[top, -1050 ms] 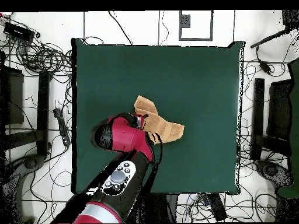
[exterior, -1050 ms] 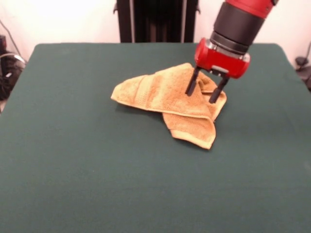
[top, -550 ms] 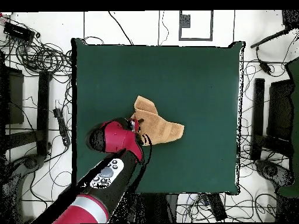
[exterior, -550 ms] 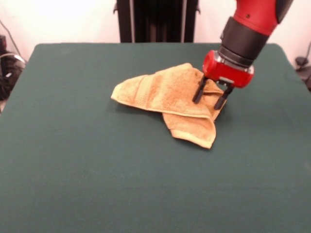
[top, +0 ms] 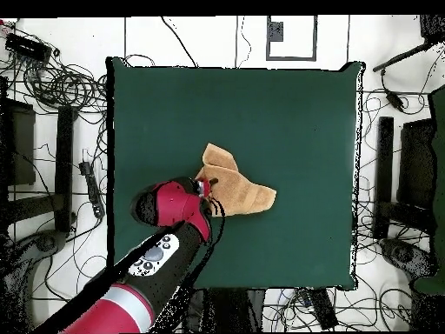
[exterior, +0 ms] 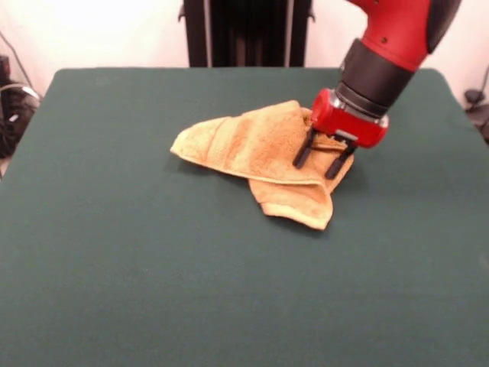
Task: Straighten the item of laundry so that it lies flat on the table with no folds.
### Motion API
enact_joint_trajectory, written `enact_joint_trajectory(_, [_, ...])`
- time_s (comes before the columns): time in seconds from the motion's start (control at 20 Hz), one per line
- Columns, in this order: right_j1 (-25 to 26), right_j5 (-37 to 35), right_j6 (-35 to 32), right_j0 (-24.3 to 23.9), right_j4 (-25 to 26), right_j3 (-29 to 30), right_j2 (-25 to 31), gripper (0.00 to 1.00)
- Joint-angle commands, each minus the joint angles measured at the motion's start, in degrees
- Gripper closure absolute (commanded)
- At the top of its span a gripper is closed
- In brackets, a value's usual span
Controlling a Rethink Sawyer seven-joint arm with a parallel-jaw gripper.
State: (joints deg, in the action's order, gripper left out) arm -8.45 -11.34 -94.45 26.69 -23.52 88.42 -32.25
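1. Towel (exterior: 263,149): a golden-orange terry cloth lies crumpled on the green counter (exterior: 153,290), a little beyond the counter's middle in the front view and toward its right half.
2. It is not flat. An upper layer is doubled over a lower one, and a fold line runs across it toward the tool's side.
3. From the main bunch of the towel one lobe reaches out to the left and ends in a rounded corner; a woven band shows across that lobe.
4. A second flap sticks out toward the camera below the fold, with a hemmed edge along its near side.
5. In the overhead view the towel (top: 236,184) shows as a lopsided shape near the counter's (top: 295,113) middle, with one pointed flap on the side away from the arm and another lobe out to the right.
6. Tool (exterior: 318,159): its red body hangs on the red and black arm (exterior: 390,38) directly over the towel's right end in the front view.
7. Its two dark fingers (exterior: 302,153) stand parted, with a clear gap between them, and point down at a slant onto the cloth.
8. Both tips reach the towel's upper layer near its right edge; no cloth sits pinched between them.
9. From overhead the tool (top: 207,193) sits at the towel's left edge, and the arm covers part of the counter below it.
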Motion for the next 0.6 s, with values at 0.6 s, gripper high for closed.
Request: enact_joint_trajectory(0.6, [2.17,4.08,-12.59,-2.58,0.46,2.90,-1.87,0.00])
